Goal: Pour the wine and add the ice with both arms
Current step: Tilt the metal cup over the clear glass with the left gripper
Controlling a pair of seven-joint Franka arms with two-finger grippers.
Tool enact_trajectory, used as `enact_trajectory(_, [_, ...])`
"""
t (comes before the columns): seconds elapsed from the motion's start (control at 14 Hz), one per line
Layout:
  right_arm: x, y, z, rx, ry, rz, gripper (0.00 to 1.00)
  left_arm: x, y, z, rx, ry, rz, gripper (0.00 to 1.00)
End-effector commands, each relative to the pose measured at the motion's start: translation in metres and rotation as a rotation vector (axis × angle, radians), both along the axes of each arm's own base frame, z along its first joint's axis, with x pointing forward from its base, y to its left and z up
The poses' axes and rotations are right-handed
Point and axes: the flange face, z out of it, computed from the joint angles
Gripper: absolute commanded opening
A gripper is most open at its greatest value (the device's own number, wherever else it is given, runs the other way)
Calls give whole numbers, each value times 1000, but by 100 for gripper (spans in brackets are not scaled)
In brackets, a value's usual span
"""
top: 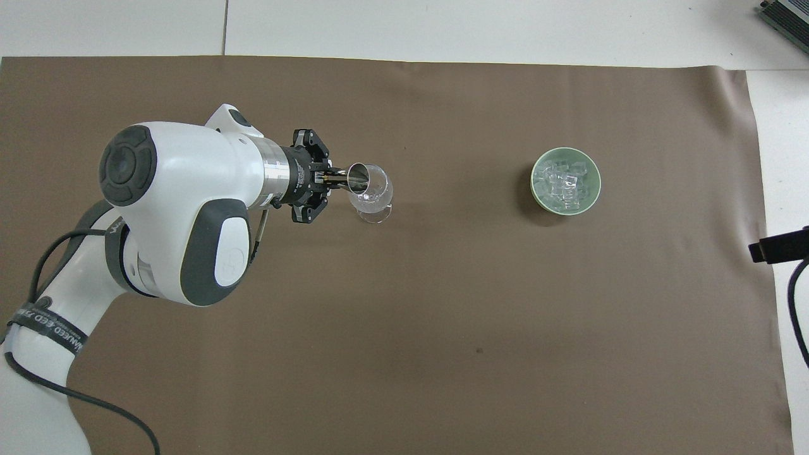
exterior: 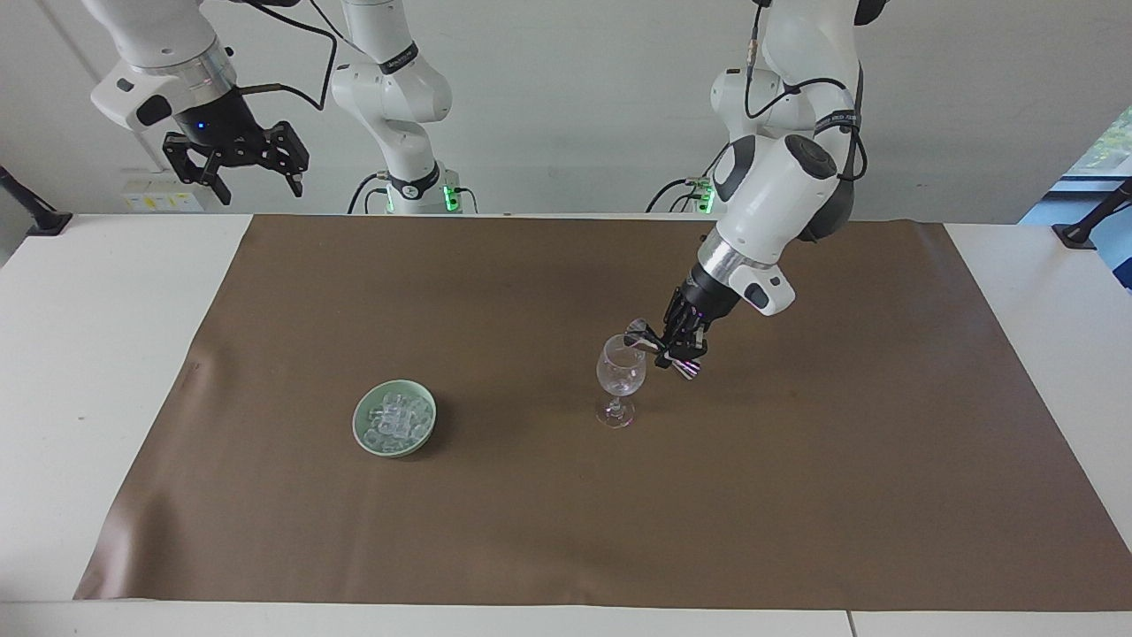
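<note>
At the upper left of the facing view the right claw [exterior: 250, 177], black and two-fingered, hangs spread open and empty above the edge of the white bench [exterior: 88, 372], its arm waiting. Lower left of centre, clear glassy ice [exterior: 395, 419] chunks fill a smooth pale green bowl [exterior: 364, 433] on the matte brown sheet [exterior: 796, 495], well apart from both claws. Right of centre stands a clear stemmed wine glass [exterior: 620, 382]; over its rim the left claw [exterior: 674, 346] grips a shiny metal double-cone jigger [exterior: 640, 334], tilted.
</note>
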Motion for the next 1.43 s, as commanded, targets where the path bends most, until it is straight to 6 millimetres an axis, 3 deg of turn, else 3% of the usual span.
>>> enact_trajectory(0.0, [-2,-1,3,5,-4,15,100,4,-7,4,31,-26,8,0])
enact_trajectory(1.36, [-1,-1,2,6,-3,15,100,4,-16,13,151,-92,-25,0])
